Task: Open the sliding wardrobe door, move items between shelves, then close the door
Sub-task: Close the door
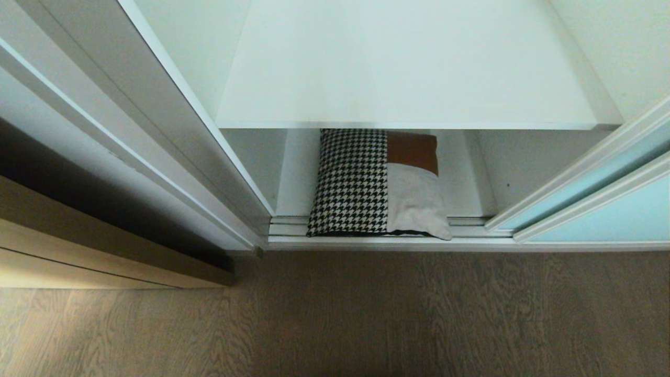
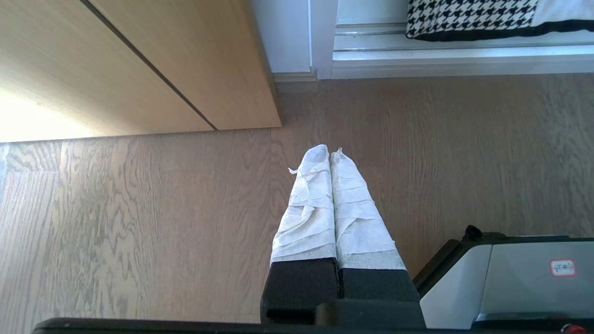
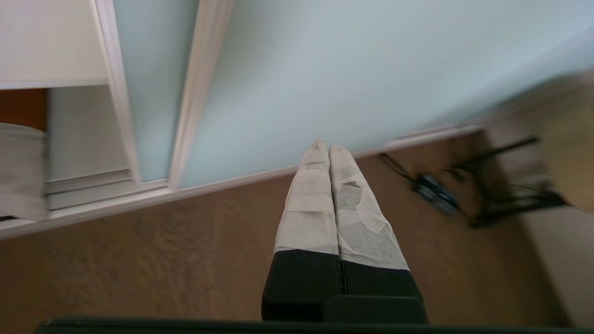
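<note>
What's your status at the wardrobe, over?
Left gripper shut, empty, over the floor. Right gripper shut, empty, facing the sliding door. Cushion on the lower shelf. Its front edge is in the door's way.

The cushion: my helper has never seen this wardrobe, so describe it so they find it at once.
In the open wardrobe, look under the white shelf, at floor level. The cushion lies there, its front edge over the door track; it alone is patterned: black-and-white houndstooth, brown and beige patches.
</note>
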Robot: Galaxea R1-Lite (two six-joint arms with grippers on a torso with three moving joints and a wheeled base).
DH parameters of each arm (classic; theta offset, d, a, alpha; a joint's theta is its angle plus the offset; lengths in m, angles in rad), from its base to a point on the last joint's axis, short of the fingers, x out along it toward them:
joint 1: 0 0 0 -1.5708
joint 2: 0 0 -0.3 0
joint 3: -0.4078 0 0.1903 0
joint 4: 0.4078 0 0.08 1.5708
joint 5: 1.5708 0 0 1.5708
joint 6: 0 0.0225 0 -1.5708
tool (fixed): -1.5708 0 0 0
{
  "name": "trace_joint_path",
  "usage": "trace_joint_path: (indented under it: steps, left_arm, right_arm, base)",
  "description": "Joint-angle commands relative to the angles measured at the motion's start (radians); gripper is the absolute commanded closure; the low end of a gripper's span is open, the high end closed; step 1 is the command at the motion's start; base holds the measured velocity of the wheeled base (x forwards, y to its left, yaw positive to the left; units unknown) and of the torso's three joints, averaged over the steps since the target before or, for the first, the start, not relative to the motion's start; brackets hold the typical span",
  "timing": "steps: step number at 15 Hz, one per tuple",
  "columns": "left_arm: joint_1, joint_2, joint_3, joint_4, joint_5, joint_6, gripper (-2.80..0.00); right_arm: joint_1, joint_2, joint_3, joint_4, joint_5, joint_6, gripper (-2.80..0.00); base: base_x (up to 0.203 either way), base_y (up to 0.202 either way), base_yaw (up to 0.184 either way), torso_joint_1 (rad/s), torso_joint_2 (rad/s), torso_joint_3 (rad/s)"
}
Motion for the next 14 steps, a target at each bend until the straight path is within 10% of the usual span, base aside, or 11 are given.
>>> trace_joint_path:
  steps: [1,9,14]
  left_arm:
    - [0.0,0.002,0.0,0.001,0.0,0.001,0.0]
    - [0.0,0.002,0.0,0.001,0.0,0.001,0.0]
    - [0.0,0.002,0.0,0.001,0.0,0.001,0.0]
  right_arm:
    - [0.165,-0.08,0.012,0.003,-0.156,-0.002,0.0]
    - [0.194,-0.11,0.099,-0.187,-0.195,-0.008,0.0]
    - [0.173,-0.138,0.102,-0.281,-0.194,-0.179,0.0]
  base:
    - [0.0,0.0,0.0,0.0,0.0,0.0]
    - [0.0,0.0,0.0,0.0,0.0,0.0]
    - [0.0,0.0,0.0,0.0,0.0,0.0]
